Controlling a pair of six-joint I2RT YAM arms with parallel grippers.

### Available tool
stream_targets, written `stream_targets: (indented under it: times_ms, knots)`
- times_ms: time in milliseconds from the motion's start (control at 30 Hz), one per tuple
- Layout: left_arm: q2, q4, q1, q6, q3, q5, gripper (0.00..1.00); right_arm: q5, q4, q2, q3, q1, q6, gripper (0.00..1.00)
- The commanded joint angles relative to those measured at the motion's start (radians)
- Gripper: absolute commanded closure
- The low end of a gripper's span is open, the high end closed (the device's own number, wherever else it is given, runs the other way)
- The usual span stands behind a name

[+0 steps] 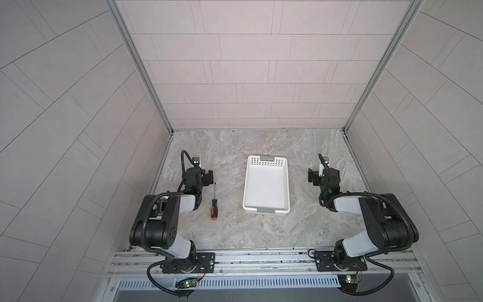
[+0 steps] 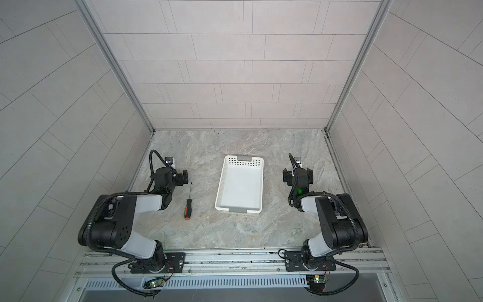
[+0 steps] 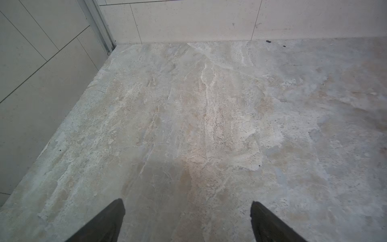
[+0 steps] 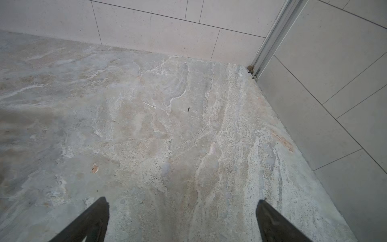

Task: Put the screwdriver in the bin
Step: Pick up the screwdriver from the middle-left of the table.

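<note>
Screwdriver (image 1: 214, 202) lies flat on the table (image 1: 235, 230), at nine o'clock of the bin (image 1: 265, 188) and clear of it, shaft tip toward twelve, handle butt toward six; it reads the same in both top views. Left gripper (image 3: 186, 200) sits just beside the shaft tip, at about ten o'clock of it, jaws wide apart with nothing between them. Right gripper (image 4: 182, 199) is at three o'clock of the bin, likewise spread and empty. Neither wrist view shows the tool. Bin is empty. Risks, as I judge them: the rounded handle may roll under a one-sided nudge; the thin dark metal shaft offers little to pinch and could pivot in a grip; carried crosswise, the tool may catch the rim; the light plastic bin could skid if bumped. Materials: handle black-and-orange, bulbous; bin white, shallow, rectangular, with perforated far wall and grey tabs at the short ends; table mottled stone-look, matte.
</note>
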State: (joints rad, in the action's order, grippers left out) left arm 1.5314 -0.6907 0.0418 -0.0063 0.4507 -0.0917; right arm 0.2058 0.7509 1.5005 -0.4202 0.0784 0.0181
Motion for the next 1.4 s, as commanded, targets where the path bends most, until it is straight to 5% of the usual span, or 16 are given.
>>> stream_targets:
  times_ms: [0,567,767,1100,1367]
  knots:
    - [-0.005,-0.016,0.004,0.012,0.006,-0.008,0.00,0.008,-0.002,0.006,0.003,0.004,0.001,0.00]
    - [-0.005,-0.015,0.004,0.011,0.006,-0.008,0.00,0.019,0.010,0.003,0.012,0.012,-0.004,0.00]
    - [-0.005,-0.016,0.004,0.012,0.006,-0.008,0.00,-0.011,0.211,-0.046,0.148,0.021,-0.023,0.00]
    - [0.002,-0.004,-0.007,0.006,0.015,0.012,0.00,0.022,0.016,0.006,0.012,0.018,-0.009,0.00]
    - [0.003,0.006,-0.028,-0.013,0.023,0.023,0.00,-0.086,-0.032,0.010,-0.014,-0.041,0.022,0.00]
